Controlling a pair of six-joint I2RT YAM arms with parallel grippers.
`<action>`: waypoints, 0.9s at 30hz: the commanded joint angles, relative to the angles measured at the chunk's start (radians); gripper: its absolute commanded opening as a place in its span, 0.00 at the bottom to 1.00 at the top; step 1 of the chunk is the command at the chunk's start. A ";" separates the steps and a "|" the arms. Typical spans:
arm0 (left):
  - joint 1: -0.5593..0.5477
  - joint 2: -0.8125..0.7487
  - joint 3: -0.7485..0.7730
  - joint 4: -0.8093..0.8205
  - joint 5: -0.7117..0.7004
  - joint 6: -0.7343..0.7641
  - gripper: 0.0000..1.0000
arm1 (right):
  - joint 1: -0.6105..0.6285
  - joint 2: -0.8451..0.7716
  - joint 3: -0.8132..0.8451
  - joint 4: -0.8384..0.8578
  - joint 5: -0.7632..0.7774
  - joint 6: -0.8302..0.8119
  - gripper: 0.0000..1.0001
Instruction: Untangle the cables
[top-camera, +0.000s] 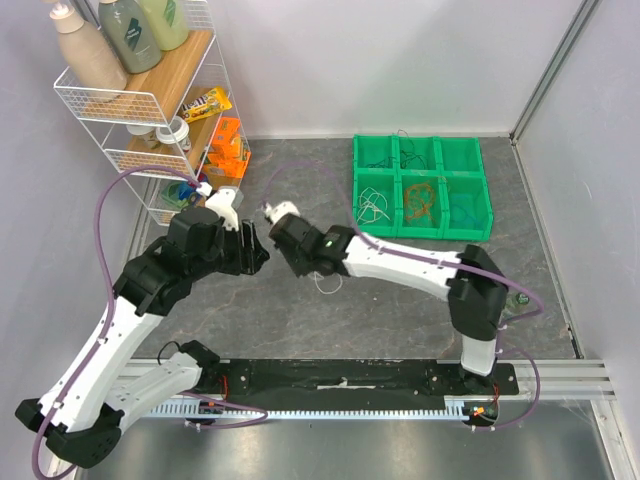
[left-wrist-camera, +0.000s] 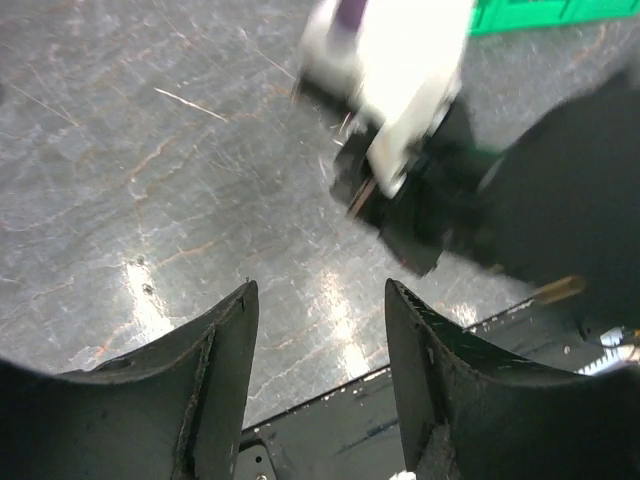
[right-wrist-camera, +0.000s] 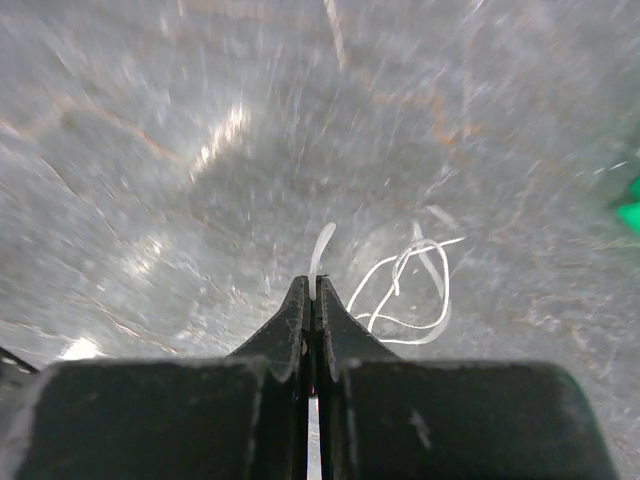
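At the far left stands a wire shelf (top-camera: 95, 100) carrying bottles (top-camera: 128, 35). Just right of it the left arm reaches over the grey table (top-camera: 400, 300). The left gripper (top-camera: 258, 255) (left-wrist-camera: 320, 290) points toward the right arm's wrist, its jaws spread apart with only bare tabletop showing between them; it touches no cable.

Next comes the right gripper (top-camera: 298, 262) (right-wrist-camera: 311, 285), close beside the left one near the middle of the table. Its jaws are pressed together and pinch a thin white strand (right-wrist-camera: 322, 240), which sticks out past the tips and also shows between the fingers lower down. Just to the right of the tips a white cable (right-wrist-camera: 410, 290) (top-camera: 326, 284) shows in loose loops (whether the pinched strand belongs to these loops cannot be told from the blurred wrist view).

Farther right, toward the back of the table, sits a green bin (top-camera: 420, 170) with six compartments. A second white cable (top-camera: 375, 207) lies in its near left compartment; an orange cable (top-camera: 422, 200) lies in the near middle one. Thin dark wires show faintly in other compartments, too small to sort out.
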 joint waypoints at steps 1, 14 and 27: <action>-0.017 0.002 -0.004 -0.027 0.053 0.028 0.60 | -0.128 -0.145 0.076 0.075 -0.034 0.061 0.00; -0.020 0.027 0.008 -0.023 0.083 0.022 0.59 | -0.527 -0.185 0.136 0.168 -0.281 0.100 0.00; -0.021 0.060 0.054 -0.043 0.106 0.016 0.59 | -0.641 -0.013 0.121 0.251 -0.212 -0.035 0.00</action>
